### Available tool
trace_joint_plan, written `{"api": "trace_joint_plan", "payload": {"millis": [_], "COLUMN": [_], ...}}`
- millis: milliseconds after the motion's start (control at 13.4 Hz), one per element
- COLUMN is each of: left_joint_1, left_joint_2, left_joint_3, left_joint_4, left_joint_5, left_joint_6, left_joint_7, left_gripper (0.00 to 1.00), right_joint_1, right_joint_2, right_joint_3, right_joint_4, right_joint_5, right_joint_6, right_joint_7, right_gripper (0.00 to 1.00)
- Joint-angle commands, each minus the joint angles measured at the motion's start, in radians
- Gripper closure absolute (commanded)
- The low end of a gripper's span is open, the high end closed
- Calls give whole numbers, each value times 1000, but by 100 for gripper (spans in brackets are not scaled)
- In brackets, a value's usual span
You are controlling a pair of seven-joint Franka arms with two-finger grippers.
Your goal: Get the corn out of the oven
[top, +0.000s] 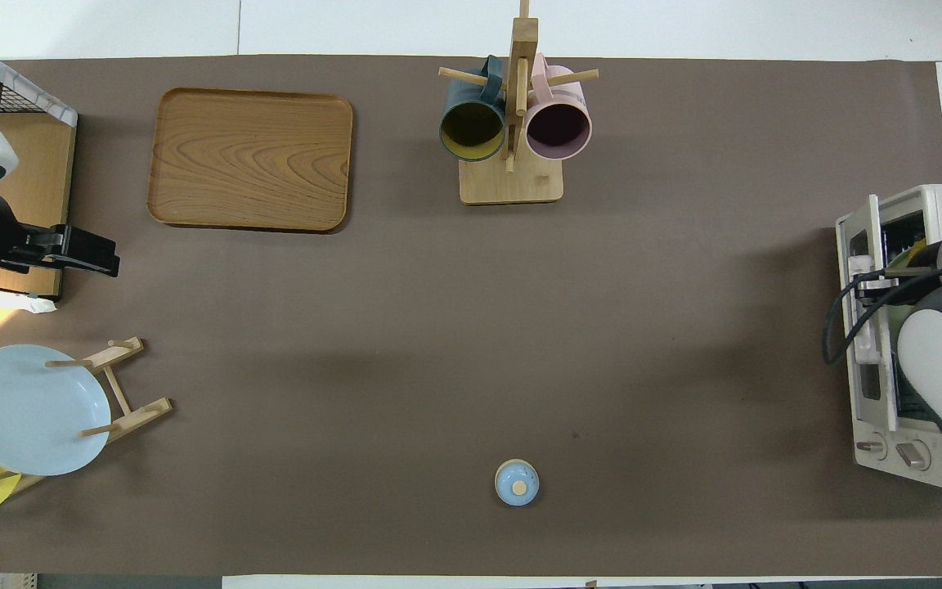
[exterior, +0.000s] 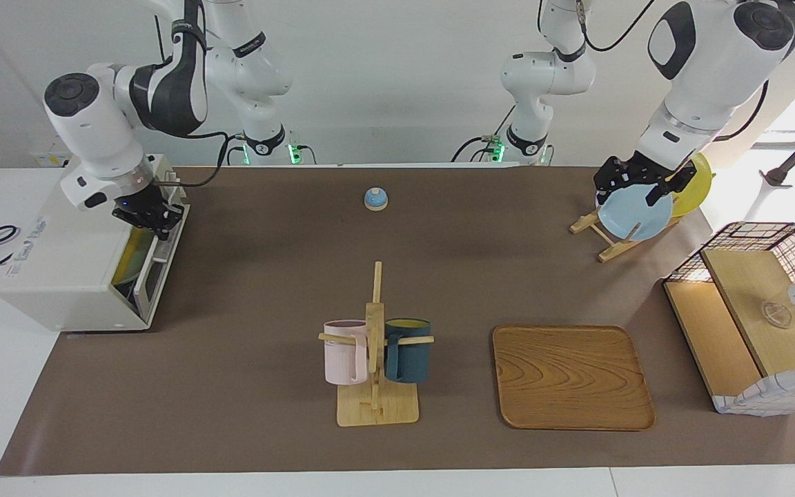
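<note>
The off-white oven (exterior: 66,276) stands at the right arm's end of the table; it also shows in the overhead view (top: 929,204). Its door (exterior: 156,266) is tilted partly open from the top. My right gripper (exterior: 151,219) is shut on the door's bar handle (top: 872,245) at the door's top edge. A strip of bright yellow, the corn (exterior: 128,261), shows inside through the gap and is mostly hidden; it also shows in the overhead view (top: 917,245). My left gripper (exterior: 635,183) waits in the air over the plate rack.
A mug rack (exterior: 375,359) with a pink and a dark teal mug stands mid-table. A wooden tray (exterior: 572,376) lies beside it. A small blue bell (exterior: 375,199) sits near the robots. A blue plate (exterior: 635,214), a yellow plate (exterior: 695,186) and a wire basket (exterior: 756,310) are at the left arm's end.
</note>
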Motion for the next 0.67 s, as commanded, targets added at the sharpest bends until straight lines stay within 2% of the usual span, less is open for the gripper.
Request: {"api": "trace_joint_plan", "payload": {"millis": [0,223,595], "left_joint_1": [5,5,5], "left_joint_2": [-16,-16,-16], "left_joint_3": [-2,-2,-2], "left_joint_4": [-15,-15,-15], "left_joint_5": [15,16,15], "left_joint_6": [11,12,12], "left_joint_7": [5,5,5], "left_gripper": [0,0,0], "right_joint_1": [22,24,48], "right_joint_2": [17,55,107], "right_joint_3": [3,3,3], "right_joint_4": [-55,-110,-112], "right_joint_5": [16,16,18], "right_joint_6": [90,189,240], "right_joint_7": [30,29,36], "right_gripper": [100,100,100]}}
